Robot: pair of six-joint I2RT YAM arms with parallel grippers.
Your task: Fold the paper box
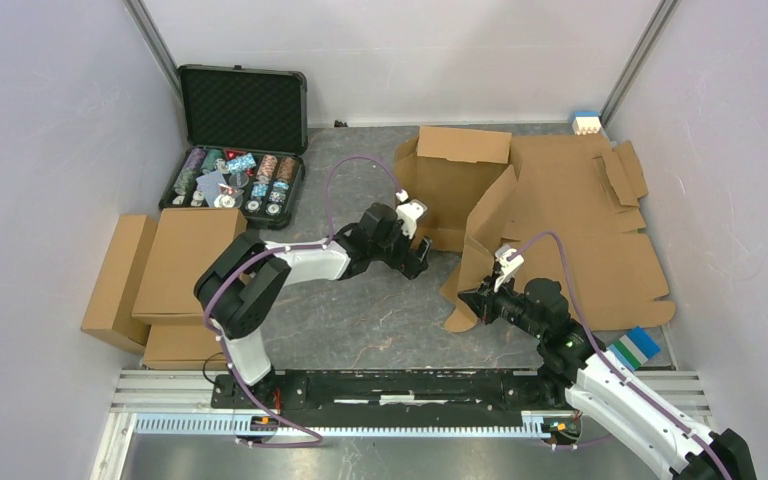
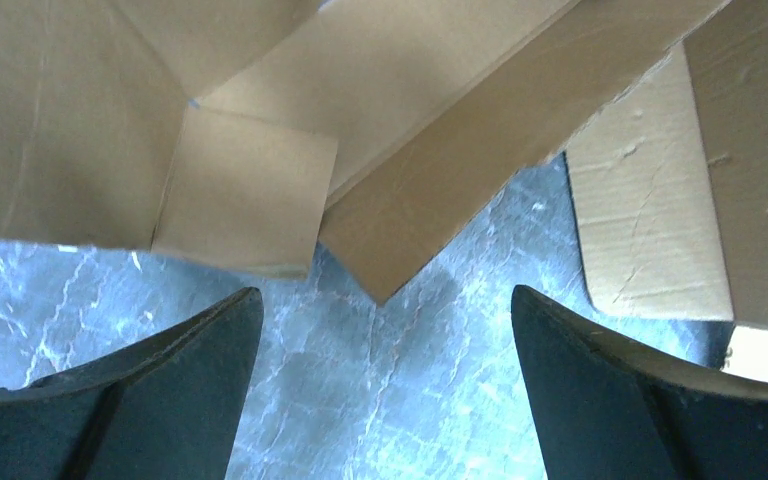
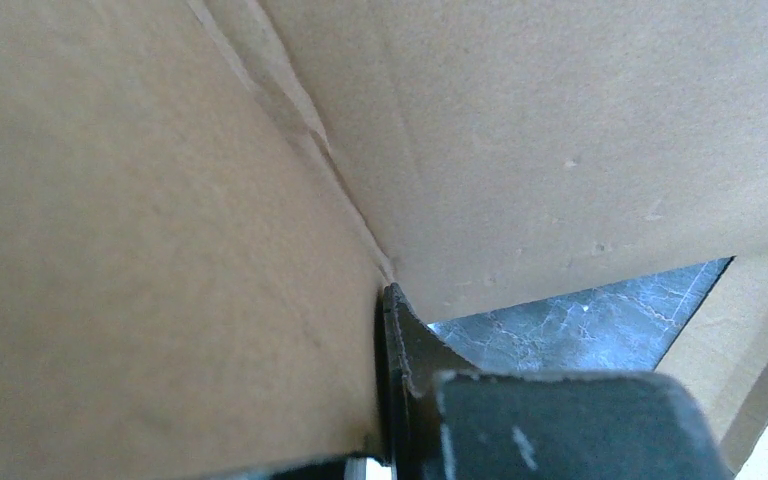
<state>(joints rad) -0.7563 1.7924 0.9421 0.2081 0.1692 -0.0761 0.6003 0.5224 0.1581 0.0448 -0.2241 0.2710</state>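
The paper box (image 1: 570, 215) is a brown cardboard sheet lying right of centre, its left walls standing up and one panel (image 1: 463, 170) upright at the back. My left gripper (image 1: 422, 262) hovers just left of those raised walls, open, with only the grey table between its fingers (image 2: 160, 390). In the left wrist view the paper box flaps (image 2: 250, 190) hang just beyond the left gripper (image 2: 385, 330). My right gripper (image 1: 475, 300) is shut on the box's near-left wall (image 3: 160, 250), which presses flat against its one visible finger (image 3: 405, 345).
An open black case of poker chips (image 1: 242, 140) sits at the back left. Stacked brown cardboard boxes (image 1: 175, 270) lie at the left. A small white and blue block (image 1: 586, 122) is at the back right, and a blue-green striped item (image 1: 635, 347) lies by the right arm.
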